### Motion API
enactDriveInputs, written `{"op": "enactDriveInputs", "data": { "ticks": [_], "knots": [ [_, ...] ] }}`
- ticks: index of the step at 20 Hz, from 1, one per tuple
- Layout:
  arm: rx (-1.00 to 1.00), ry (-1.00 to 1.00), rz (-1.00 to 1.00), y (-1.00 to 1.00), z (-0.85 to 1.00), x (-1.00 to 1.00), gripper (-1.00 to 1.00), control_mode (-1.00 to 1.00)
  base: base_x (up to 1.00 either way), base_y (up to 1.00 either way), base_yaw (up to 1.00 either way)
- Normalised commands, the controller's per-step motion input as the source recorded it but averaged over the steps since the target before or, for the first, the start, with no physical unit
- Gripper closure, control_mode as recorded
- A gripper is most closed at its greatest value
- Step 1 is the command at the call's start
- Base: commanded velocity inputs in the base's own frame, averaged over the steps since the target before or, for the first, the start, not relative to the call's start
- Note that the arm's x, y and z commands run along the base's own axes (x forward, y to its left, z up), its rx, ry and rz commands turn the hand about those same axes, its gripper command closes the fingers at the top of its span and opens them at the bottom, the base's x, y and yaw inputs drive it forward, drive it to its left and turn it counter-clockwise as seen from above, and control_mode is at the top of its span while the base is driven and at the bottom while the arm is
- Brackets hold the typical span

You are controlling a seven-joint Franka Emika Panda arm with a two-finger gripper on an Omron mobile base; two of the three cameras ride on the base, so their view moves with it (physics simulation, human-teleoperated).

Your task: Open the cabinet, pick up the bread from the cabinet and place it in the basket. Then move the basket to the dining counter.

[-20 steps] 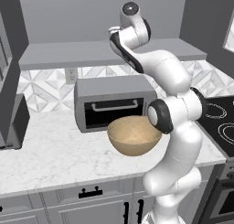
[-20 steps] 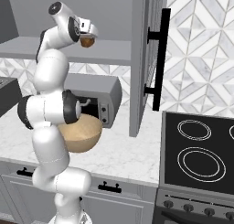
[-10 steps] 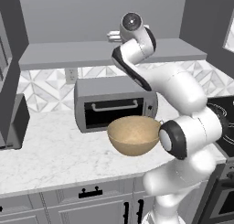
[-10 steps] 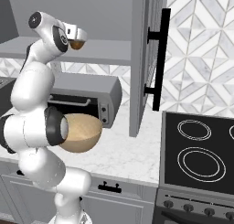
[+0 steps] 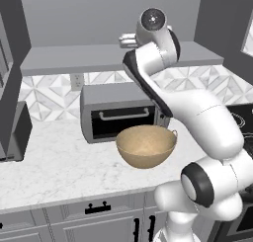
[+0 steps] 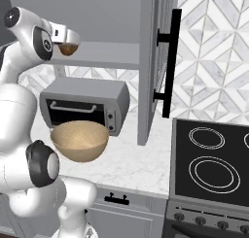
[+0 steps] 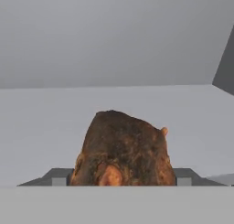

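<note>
We find the basket [image 5: 146, 146] on the worktop [image 5: 59, 162], directly in front of the toaster oven [image 5: 121, 110]. Above both, we see the open cabinet [image 6: 102, 55], its door [image 6: 156, 62] swung outward at the right. The bread [image 6: 68, 49] sits between the tips of the gripper [image 6: 67, 42], at the front edge of the cabinet shelf. The stove [image 6: 214, 159] lies right of the worktop.
</note>
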Motion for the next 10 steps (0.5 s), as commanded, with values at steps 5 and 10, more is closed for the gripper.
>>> {"op": "enactDriveInputs", "data": {
  "ticks": [5, 10],
  "knots": [
    [0.01, 0.09, 0.08, 0.02, -0.03, -1.00, 1.00, -1.00, 0.00, 0.00, 0.00],
    [0.00, 0.14, 0.09, 0.01, -0.15, -1.00, 1.00, -1.00, 0.00, 0.00, 0.00]
  ]
}}
